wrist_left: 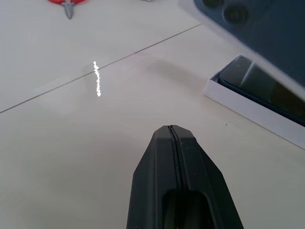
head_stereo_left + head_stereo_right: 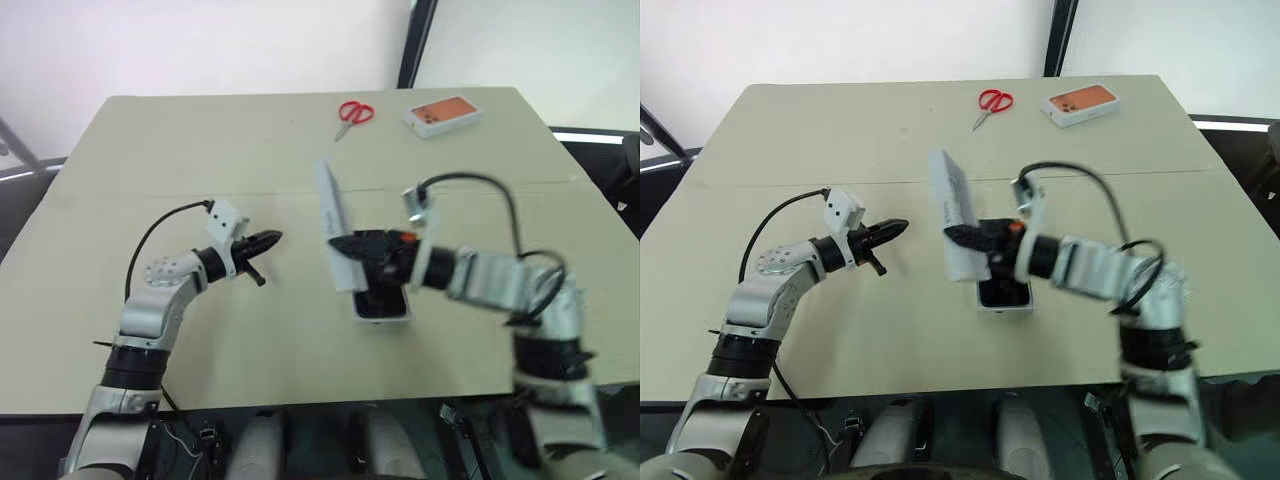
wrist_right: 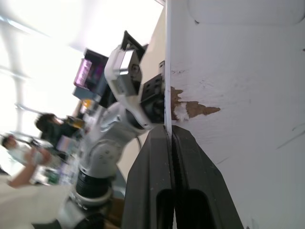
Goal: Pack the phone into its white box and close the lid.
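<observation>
The right tool (image 2: 958, 236) is pinching the lid (image 2: 953, 215) on edge above the white box (image 2: 1004, 301) (phone (image 1: 264, 90) lying inside); the left tool (image 2: 270, 240) is hovering closed and empty over the desk (image 2: 200, 150).

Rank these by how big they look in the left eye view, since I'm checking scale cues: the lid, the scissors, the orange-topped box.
1. the lid, held tilted above the table, so it looks larger
2. the orange-topped box
3. the scissors, clearly smallest

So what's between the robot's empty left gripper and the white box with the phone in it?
The lid, held up by the right gripper. In the left eye view, the lid is between the left gripper and the white box.
</observation>
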